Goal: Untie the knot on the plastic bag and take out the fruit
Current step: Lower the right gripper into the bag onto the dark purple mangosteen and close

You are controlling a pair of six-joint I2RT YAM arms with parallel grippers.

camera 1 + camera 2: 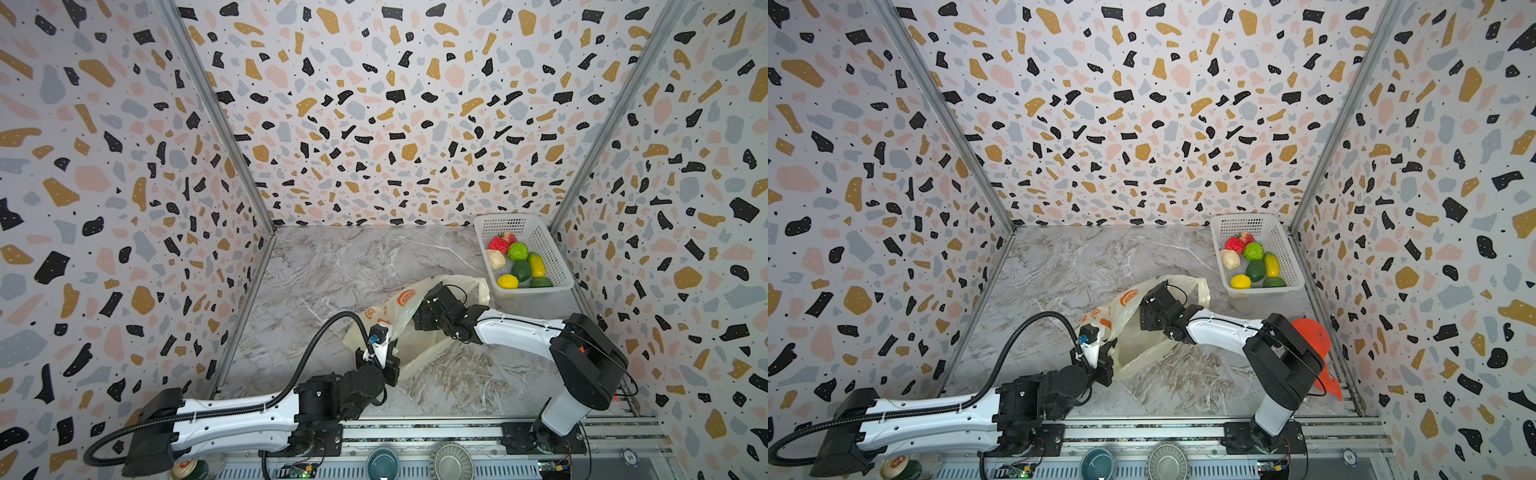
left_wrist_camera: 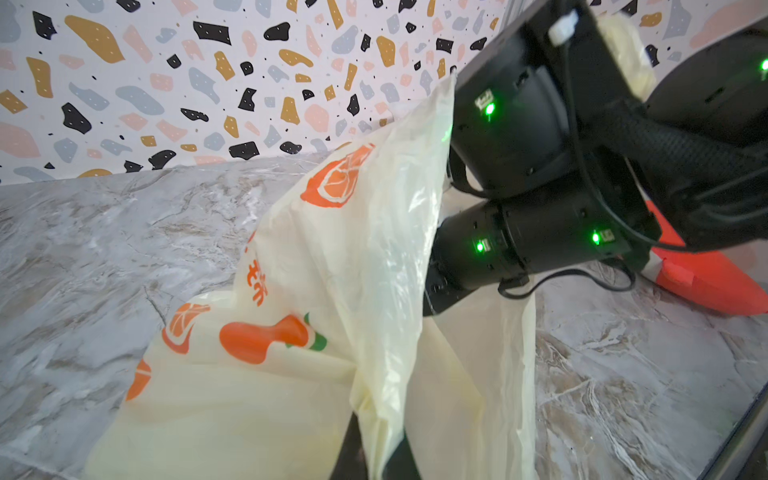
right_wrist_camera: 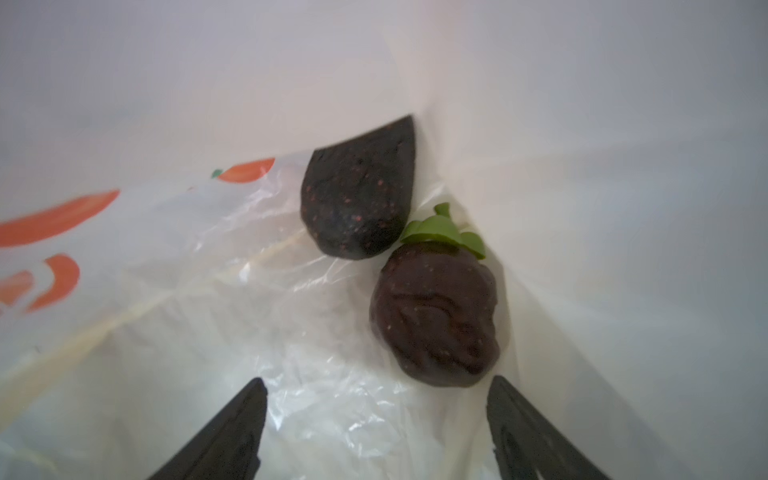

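Observation:
The pale-yellow plastic bag (image 1: 386, 309) (image 1: 1121, 307) with orange logos lies mid-table, its mouth held up and open. No knot shows; one handle loop (image 1: 482, 289) hangs loose. My left gripper (image 2: 380, 449) is shut on a bunched fold of the bag's edge (image 2: 386, 399); in a top view it sits at the bag's near side (image 1: 390, 368). My right arm's wrist (image 1: 438, 309) reaches into the bag's mouth. Inside, my right gripper (image 3: 376, 399) stands open on bare plastic. Just ahead lie two dark fruit: a round one with green leaves (image 3: 434, 316) and a speckled one (image 3: 359, 195).
A white perforated basket (image 1: 546, 245) at the back right holds several red, green and yellow fruit (image 1: 519, 262). An orange-red object (image 1: 1312, 336) lies behind the right arm. Two bowls (image 1: 382, 463) (image 1: 453, 461) and a can (image 1: 189, 469) sit by the front rail. Patterned walls enclose three sides.

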